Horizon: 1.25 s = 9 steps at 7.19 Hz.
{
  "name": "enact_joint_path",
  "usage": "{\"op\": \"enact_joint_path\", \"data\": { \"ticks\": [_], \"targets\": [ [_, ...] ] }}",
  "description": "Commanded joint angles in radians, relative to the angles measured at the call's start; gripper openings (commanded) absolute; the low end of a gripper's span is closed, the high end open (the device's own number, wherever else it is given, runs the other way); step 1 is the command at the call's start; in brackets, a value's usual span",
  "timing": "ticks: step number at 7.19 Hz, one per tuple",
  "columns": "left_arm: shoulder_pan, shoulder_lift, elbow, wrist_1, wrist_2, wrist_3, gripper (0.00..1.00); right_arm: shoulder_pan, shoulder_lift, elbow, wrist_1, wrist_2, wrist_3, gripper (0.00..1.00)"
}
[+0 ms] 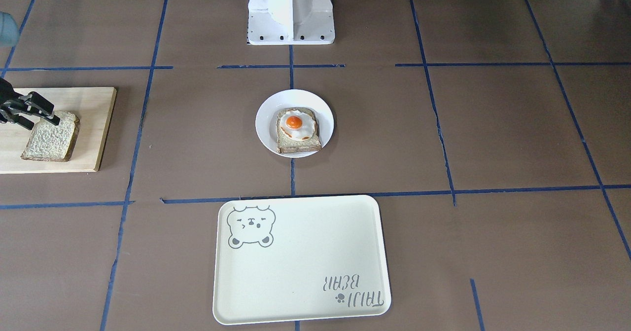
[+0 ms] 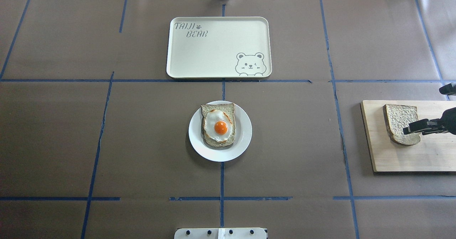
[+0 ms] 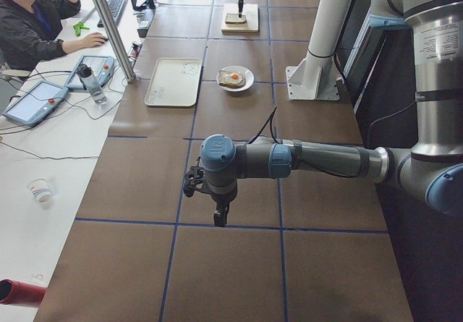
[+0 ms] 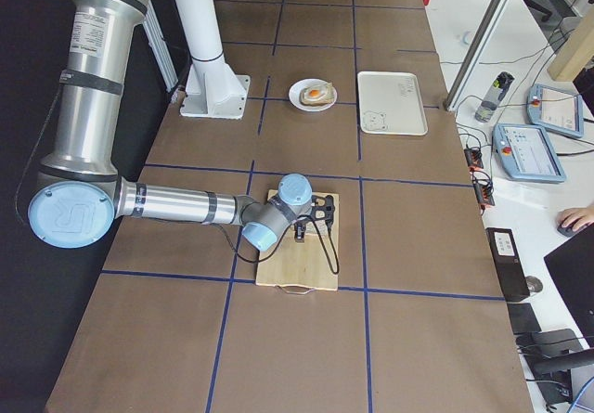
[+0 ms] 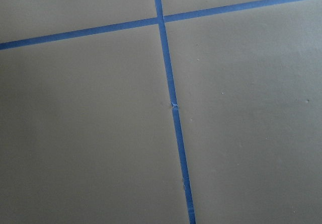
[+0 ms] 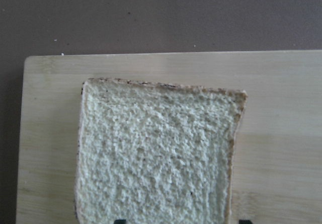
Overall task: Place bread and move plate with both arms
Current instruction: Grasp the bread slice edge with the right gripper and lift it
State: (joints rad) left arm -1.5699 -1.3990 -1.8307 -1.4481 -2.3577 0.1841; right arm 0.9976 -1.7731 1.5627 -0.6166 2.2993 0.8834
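The plain bread slice (image 1: 52, 137) lies flat on a wooden board (image 1: 91, 124) at the table's end on my right; it also shows in the overhead view (image 2: 400, 123) and fills the right wrist view (image 6: 156, 153). My right gripper (image 1: 54, 115) hovers open just over the slice, fingertips (image 6: 119, 220) spread about as wide as the bread. The white plate (image 1: 266, 119) sits mid-table and bears a bread slice topped with a fried egg (image 1: 297, 129). My left gripper (image 3: 217, 219) points down over bare table far from the plate; I cannot tell whether it is open or shut.
A cream tray with a bear drawing (image 1: 300, 272) lies beyond the plate, away from the robot's base (image 1: 291, 10). Blue tape lines cross the brown table. An operator (image 3: 36, 25) sits at a side desk with tablets and a bottle.
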Motion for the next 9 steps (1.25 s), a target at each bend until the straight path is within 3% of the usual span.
{"op": "enact_joint_path", "data": {
  "ticks": [1,3,4,9],
  "targets": [
    [-0.001,0.0,0.002,-0.002,0.0,0.0,1.0,-0.002,0.003,0.0,0.0,0.0,0.011,0.48],
    [-0.001,0.0,0.005,0.0,0.0,0.0,1.0,-0.002,0.003,0.002,0.002,0.003,-0.001,0.12],
    [-0.001,0.0,0.007,0.0,0.0,0.0,1.0,-0.002,0.001,0.003,0.002,0.005,-0.003,0.01],
    [-0.001,0.002,0.005,0.0,0.0,0.0,1.0,0.004,-0.011,0.089,0.002,0.044,-0.006,0.0]
  ]
}}
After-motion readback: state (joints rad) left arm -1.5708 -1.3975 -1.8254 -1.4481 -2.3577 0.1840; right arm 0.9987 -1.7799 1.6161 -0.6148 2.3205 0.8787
